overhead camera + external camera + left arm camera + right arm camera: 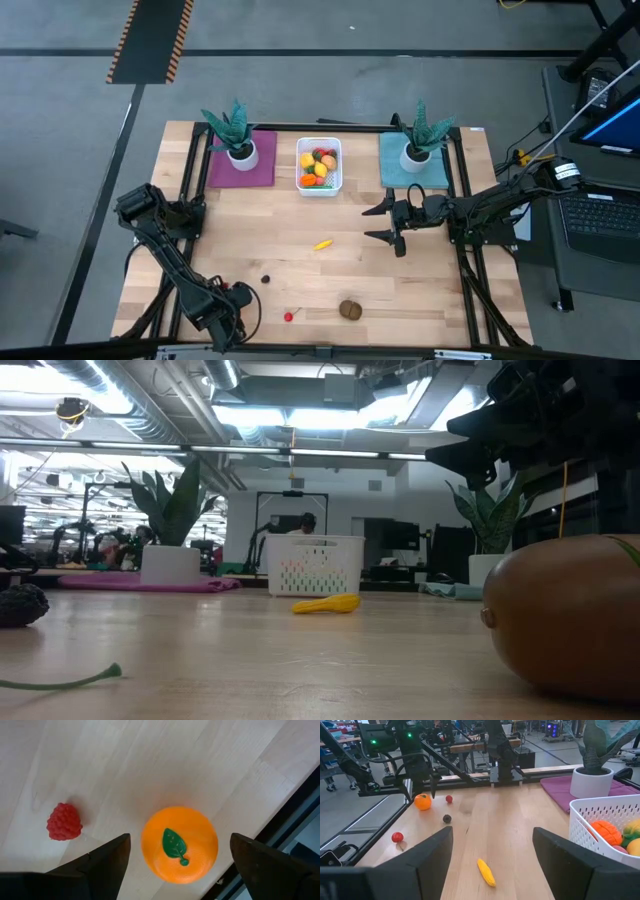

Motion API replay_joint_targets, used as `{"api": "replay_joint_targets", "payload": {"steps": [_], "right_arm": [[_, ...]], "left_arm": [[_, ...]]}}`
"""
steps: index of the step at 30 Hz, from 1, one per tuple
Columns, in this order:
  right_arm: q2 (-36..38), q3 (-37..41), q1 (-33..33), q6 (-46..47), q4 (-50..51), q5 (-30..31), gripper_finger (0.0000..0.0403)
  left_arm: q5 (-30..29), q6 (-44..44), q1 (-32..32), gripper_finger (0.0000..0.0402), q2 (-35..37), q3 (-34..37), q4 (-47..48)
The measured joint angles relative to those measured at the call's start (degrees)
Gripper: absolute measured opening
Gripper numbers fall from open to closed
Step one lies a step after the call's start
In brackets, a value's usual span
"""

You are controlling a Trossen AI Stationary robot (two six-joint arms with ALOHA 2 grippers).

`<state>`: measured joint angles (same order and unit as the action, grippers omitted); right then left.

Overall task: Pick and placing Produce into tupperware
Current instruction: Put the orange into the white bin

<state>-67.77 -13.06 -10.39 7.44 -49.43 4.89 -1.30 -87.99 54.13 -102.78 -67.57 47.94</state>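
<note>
My left gripper (232, 318) is open at the table's near left, pointing down. Its fingers stand on either side of an orange (180, 845) with a green leaf, apart from it; the orange rests on the table. A red berry (64, 821) lies beside it. My right gripper (367, 223) is open and empty, held level above the table right of centre. The white tub (319, 165) at the far middle holds several pieces of produce. A yellow banana (323, 243), a dark berry (265, 280), a red cherry (289, 316) and a brown kiwi (350, 309) lie on the table.
Two teal spiky plants in white pots stand on a purple mat (240, 165) and a teal mat (412, 165) either side of the tub. The table's near edge and left frame rail (290, 820) lie close to my left gripper.
</note>
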Motion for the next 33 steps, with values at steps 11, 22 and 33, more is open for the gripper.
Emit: {"api": "replay_joint_targets", "payload": {"steps": [11,22,33], "right_arm": [[0.0,0.0,0.0,0.0,0.0,0.0,0.0275],[0.0,0.0,0.0,0.3,0.0,0.0,0.0275],[0.0,0.0,-0.5,1.3,0.7,0.0,0.0275]], "left_arm": [[-1.1,-0.4,0.0,0.0332,0.0,0.0,0.0],[-4.1,-0.5,0.0,0.0327,-0.2,0.0,0.2],[-0.6,-0.6,0.0,0.0327,-2.9,0.0,0.4]]}}
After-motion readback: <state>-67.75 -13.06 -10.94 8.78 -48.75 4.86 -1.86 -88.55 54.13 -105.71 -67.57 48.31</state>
